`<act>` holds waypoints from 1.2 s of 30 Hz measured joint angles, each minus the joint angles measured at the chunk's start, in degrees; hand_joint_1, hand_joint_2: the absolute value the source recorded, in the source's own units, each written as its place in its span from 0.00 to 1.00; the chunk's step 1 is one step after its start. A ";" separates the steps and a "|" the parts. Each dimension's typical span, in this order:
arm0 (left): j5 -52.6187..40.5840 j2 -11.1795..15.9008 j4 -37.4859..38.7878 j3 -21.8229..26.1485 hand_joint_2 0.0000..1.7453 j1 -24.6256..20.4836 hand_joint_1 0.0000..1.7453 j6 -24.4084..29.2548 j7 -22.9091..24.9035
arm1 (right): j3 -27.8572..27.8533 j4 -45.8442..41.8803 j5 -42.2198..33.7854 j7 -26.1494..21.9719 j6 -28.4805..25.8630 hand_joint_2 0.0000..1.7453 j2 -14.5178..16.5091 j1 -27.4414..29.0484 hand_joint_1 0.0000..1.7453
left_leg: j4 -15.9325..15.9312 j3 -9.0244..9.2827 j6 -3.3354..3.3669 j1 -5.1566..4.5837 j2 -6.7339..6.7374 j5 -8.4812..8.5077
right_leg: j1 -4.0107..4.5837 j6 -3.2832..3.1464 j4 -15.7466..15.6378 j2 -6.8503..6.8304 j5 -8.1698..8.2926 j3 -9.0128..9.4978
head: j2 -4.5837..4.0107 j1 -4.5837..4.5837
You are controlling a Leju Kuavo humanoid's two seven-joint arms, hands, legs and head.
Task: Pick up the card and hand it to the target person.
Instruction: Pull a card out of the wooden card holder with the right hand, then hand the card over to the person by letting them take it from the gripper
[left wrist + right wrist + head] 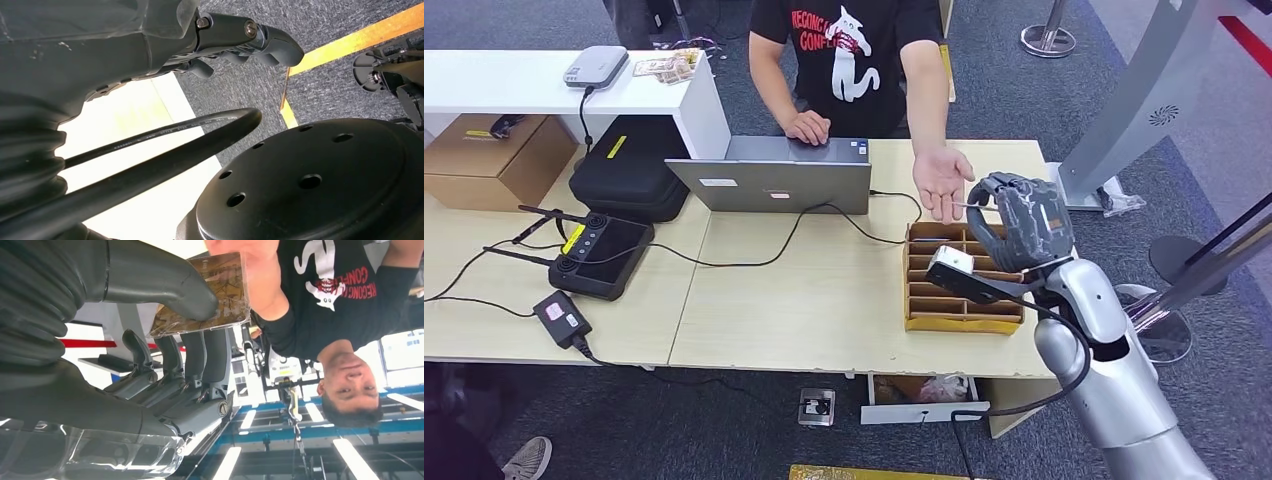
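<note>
Card (pixel 210 300): held in the right hand (pixel 1022 222), pinned between the thumb and the fingers (pixel 200 357), raised over the far right part of the table (pixel 824 290), just beside the person's open palm (pixel 942 182).

Largest items first. The table carries a laptop (pixel 774 180) at its far middle, a black case (pixel 629 170) and a black controller with antennas (pixel 599 255) on the left, and a brown divided tray (pixel 959 290) near the right edge, below the raised hand. A person in a black T-shirt (pixel 849 50) stands on the far side, one hand on the laptop, the other held out palm up.

Progress, as judged: the pick-up is done and the card has been brought to the recipient. Remaining: the card must pass into the palm and the grasp must be let go.

Left hand (pixel 240 37): hangs low over grey carpet; its fingers are released.

Writing: the shirt bears red lettering beside a white cat figure, only partly readable, beginning "RECONC". The card's surface print is not legible.
</note>
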 joint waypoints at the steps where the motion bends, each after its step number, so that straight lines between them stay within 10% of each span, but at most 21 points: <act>1: -0.05 0.01 0.00 0.00 1.00 -0.04 0.00 -0.01 0.03 | 0.17 1.10 -0.17 0.01 0.29 1.00 0.33 -1.10 0.82 | 0.00 0.01 0.00 0.00 0.00 0.00 | 0.00 0.00 0.00 0.00 0.00 0.00 | 0.00 0.00; 13: 1.27 0.01 0.00 0.01 1.00 -0.09 0.00 -0.13 0.24 | 1.68 13.34 -3.78 -2.32 1.05 1.00 4.57 -10.23 0.91 | 0.00 0.00 -0.06 0.01 -0.03 0.05 | 0.01 -0.01 0.03 -0.03 0.01 0.00 | 0.00 0.00; 22: 2.04 -0.01 0.00 0.00 1.00 -0.06 0.00 -0.15 0.75 | 2.41 22.93 -4.34 -2.87 -0.65 1.00 8.24 -14.60 0.00 | 0.00 0.00 -0.10 0.02 -0.04 0.07 | 0.01 -0.02 0.05 -0.03 0.01 0.00 | 0.00 0.00; 36: 1.34 0.02 0.00 0.01 1.00 -0.10 0.00 -0.11 0.86 | 2.82 31.04 -2.77 -2.21 -1.65 1.00 10.57 -17.86 0.00 | 0.00 0.00 -0.10 0.02 -0.04 0.07 | 0.01 -0.02 0.05 -0.04 0.01 0.00 | 0.00 0.00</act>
